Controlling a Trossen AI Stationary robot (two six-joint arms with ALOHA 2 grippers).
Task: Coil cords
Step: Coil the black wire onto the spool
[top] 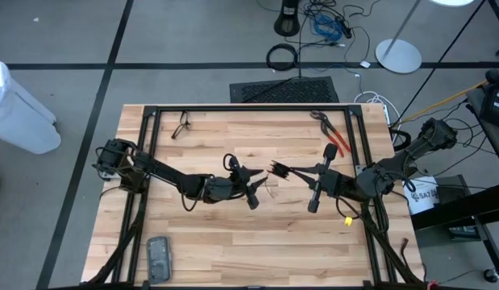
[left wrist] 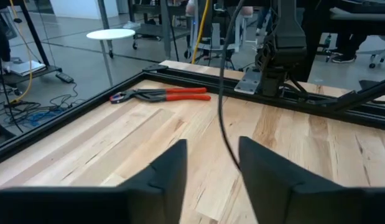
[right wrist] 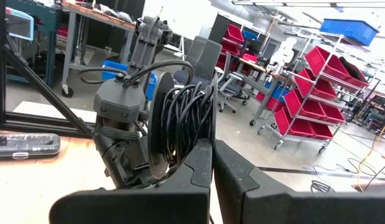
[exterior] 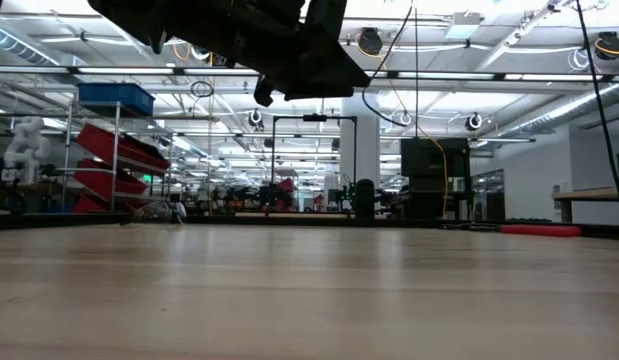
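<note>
While the right end effector [top: 278,170] was clamped on a bundle of coiled black cord [right wrist: 180,121], its two fingers pressed together on the thin rim of the cord's spool, it hung above the middle of the wooden tabletop [top: 233,234]. Facing it, the left end effector [top: 255,180] had its fingers [left wrist: 270,180] apart, with a strand of the cord running down between them. Red-handled pliers [top: 330,133] lay near the far edge, and a grey remote [top: 159,259] lay near the front edge.
</note>
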